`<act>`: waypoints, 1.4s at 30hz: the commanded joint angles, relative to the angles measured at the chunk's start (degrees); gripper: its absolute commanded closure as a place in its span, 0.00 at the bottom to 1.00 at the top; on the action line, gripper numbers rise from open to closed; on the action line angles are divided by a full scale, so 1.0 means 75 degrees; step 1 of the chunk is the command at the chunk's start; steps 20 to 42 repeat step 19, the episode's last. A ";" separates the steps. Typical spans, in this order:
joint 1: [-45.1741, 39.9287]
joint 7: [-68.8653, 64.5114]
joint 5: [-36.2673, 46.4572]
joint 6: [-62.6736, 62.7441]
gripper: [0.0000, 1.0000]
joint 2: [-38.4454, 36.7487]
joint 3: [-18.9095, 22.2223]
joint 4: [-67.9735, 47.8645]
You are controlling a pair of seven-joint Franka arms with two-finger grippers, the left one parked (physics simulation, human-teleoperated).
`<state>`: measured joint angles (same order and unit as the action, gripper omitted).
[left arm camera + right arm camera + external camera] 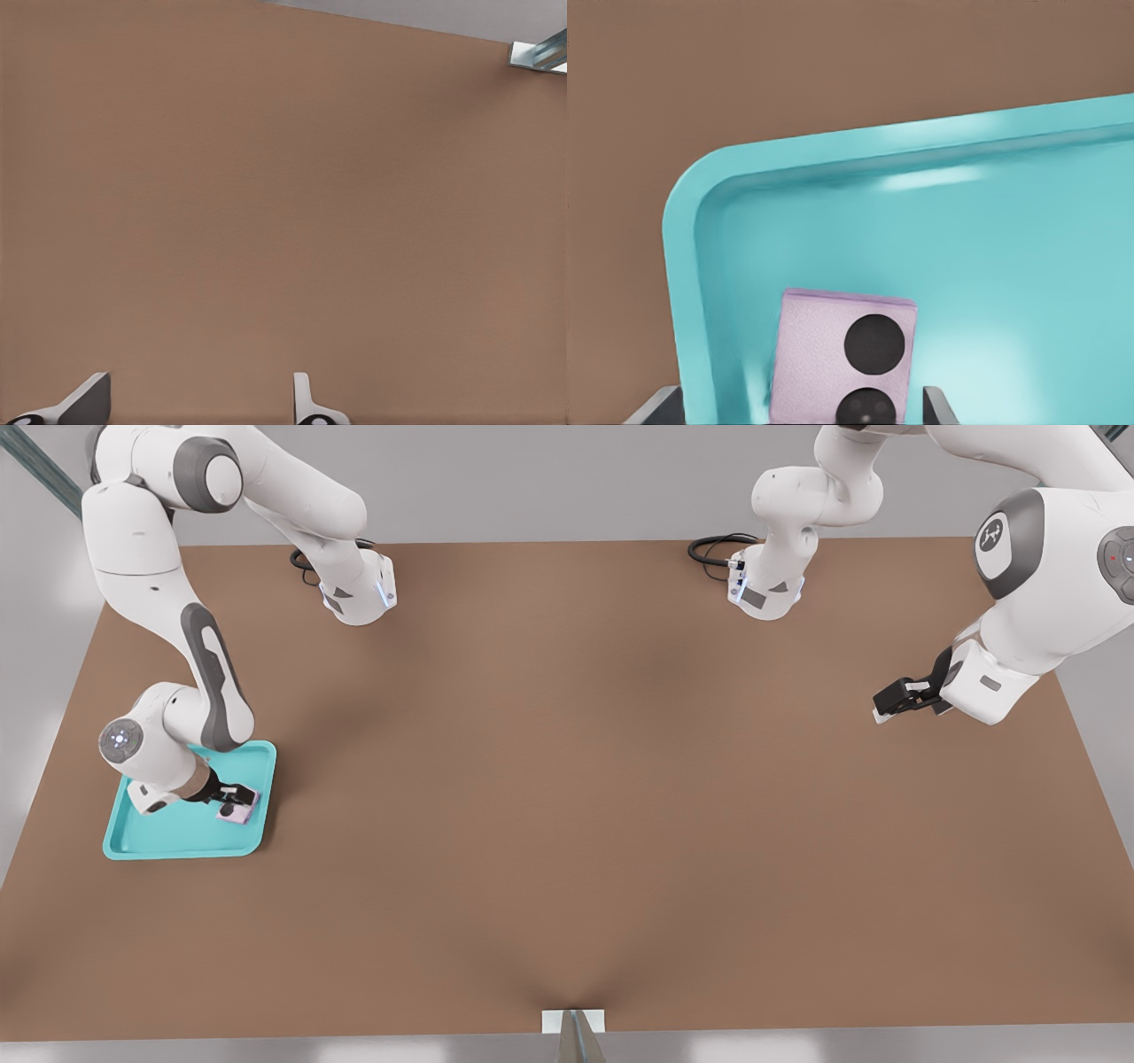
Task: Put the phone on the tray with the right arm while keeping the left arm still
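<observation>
The turquoise tray (168,833) lies on the brown table at the front view's left. The pale-pink phone (248,809) with two black circles rests inside it, close to the tray's edge on the front view's right. My right arm's gripper (233,797) hangs just over the phone, open. In the right wrist view the phone (833,341) lies flat on the tray floor (1010,257) near a rounded corner. The gripper (802,412) straddles it, with a gap between one fingertip (663,405) and the phone's side.
The tray's raised rim (687,266) runs close beside the phone. The parked arm (1045,584) hovers over the table at the front view's right. Both arm bases stand at the far edge, and a small white bracket (573,1020) sits at the near edge.
</observation>
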<state>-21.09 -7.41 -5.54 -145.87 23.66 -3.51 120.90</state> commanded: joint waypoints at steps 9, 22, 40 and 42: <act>0.3702 0.1387 0.0786 0.8045 0.00 -0.1317 0.1172 -0.5967; 0.3853 0.1293 0.0715 0.6817 0.00 -0.2006 0.1101 -0.4577; 0.3853 0.1293 0.0715 0.6817 0.00 -0.2006 0.1101 -0.4577; 0.3853 0.1293 0.0715 0.6817 0.00 -0.2006 0.1101 -0.4577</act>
